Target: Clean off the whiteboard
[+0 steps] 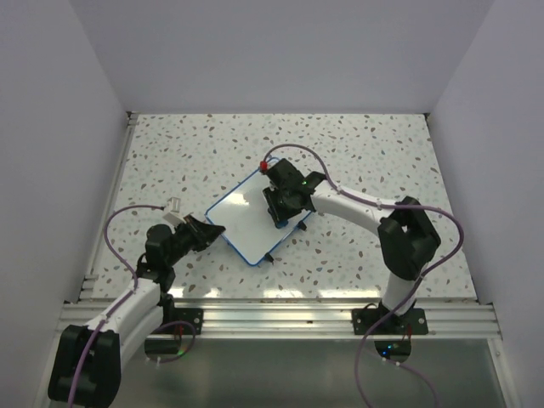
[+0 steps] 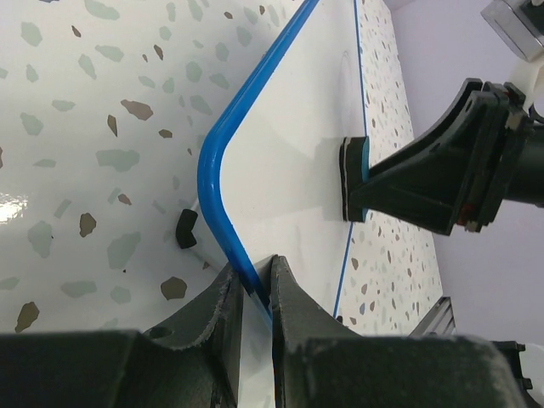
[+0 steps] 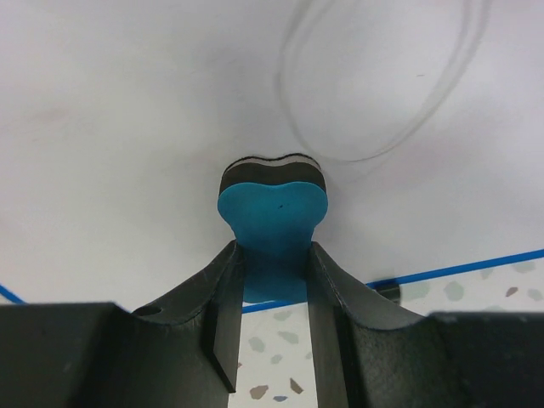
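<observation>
The speckled table (image 1: 382,144) carries the whiteboard (image 1: 245,228), which is propped up near the table centre, turned diagonally between the 2 arms. The left gripper (image 2: 252,293) is pinched on the board's blue rim beside a rounded corner. The right gripper (image 3: 272,255) is clamped on the eraser (image 3: 272,204), a blue block whose dark felt face presses on the white surface near the board's right edge. Faint grey loops (image 3: 340,159) lie just beyond the eraser. 1 black tab (image 2: 185,228) sits outside the rim's corner.

White-shelled left arm (image 1: 127,306) and right arm (image 1: 353,204) carried black joints, matte black tapered fingers (image 2: 219,331) and looping purple cables (image 1: 127,212); a green light (image 1: 303,181) glowed at centre frame.
</observation>
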`<state>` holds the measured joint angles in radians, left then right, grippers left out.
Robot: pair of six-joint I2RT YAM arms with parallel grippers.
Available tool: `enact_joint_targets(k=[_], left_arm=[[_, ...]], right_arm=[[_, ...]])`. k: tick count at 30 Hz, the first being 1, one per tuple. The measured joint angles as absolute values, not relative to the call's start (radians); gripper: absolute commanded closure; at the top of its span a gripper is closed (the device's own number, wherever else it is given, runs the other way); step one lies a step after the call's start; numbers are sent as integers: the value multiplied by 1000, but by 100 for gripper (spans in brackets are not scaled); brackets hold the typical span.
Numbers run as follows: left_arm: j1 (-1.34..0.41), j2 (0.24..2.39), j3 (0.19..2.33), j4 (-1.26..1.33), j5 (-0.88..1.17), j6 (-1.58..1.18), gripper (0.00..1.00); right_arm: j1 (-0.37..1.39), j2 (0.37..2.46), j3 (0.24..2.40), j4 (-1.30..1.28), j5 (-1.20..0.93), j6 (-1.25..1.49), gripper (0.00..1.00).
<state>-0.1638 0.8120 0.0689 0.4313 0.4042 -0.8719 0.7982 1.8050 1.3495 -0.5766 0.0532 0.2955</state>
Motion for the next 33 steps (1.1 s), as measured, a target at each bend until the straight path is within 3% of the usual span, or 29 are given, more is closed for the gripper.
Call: enact_joint_targets(k=[13, 26, 33], left_arm=[[-164, 818, 69, 437, 408, -872, 100], [-164, 832, 69, 448, 408, -872, 100], [-164, 838, 69, 455, 412, -872, 100]], right_arm=[[722, 1806, 1349, -575, 84, 267, 100], [931, 1752, 1265, -528, 96, 335, 100], [946, 1733, 1235, -522, 96, 355, 100]])
